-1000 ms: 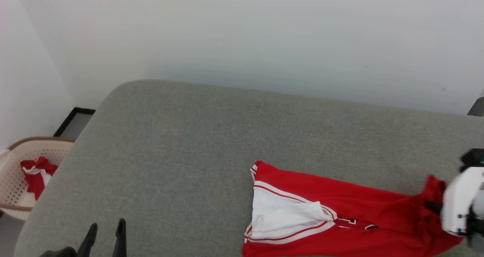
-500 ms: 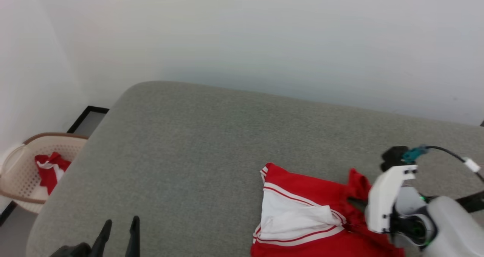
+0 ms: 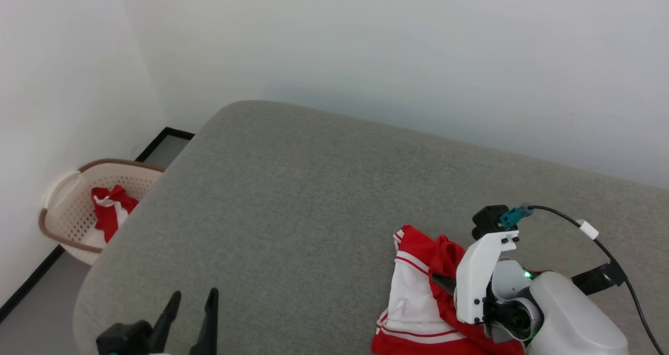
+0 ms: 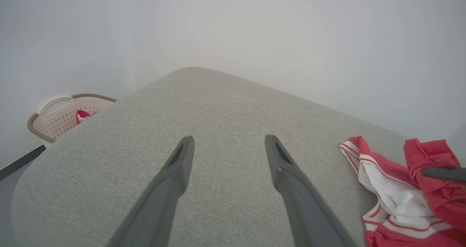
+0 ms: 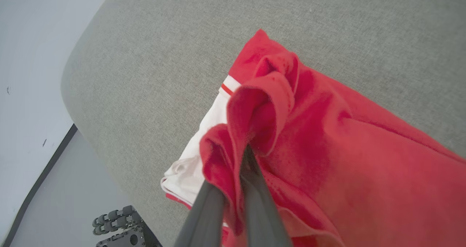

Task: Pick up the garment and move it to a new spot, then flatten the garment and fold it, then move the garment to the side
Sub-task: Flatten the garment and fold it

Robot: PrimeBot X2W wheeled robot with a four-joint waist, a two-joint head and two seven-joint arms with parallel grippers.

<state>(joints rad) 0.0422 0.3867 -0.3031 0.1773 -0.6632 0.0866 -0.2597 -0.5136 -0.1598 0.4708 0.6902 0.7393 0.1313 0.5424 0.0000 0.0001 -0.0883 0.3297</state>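
Note:
The garment (image 3: 413, 292), red with a white panel and red-and-white striped trim, lies bunched near the front right of a grey cushioned surface (image 3: 313, 198). My right gripper (image 3: 441, 280) is shut on a fold of its red fabric, lifted over the white panel. The right wrist view shows the garment (image 5: 346, 167) with the right gripper (image 5: 247, 156) pinching that red fold between closed fingers. My left gripper (image 3: 191, 313) stands open and holds nothing at the front left, apart from the cloth. In the left wrist view the left gripper (image 4: 229, 138) points across bare cushion, with the garment (image 4: 386, 188) to its right.
A beige perforated basket (image 3: 62, 208) with a red-and-white cloth (image 3: 110, 214) inside stands on the floor left of the cushion, by the white wall. The cushion's rounded edge (image 3: 104, 271) drops to grey floor. A black cable (image 3: 601, 245) trails from my right wrist.
My right gripper has carried the garment's red end leftward over the white panel, bunching the cloth. The head camera has turned, shifting the whole picture. The left gripper stays open.

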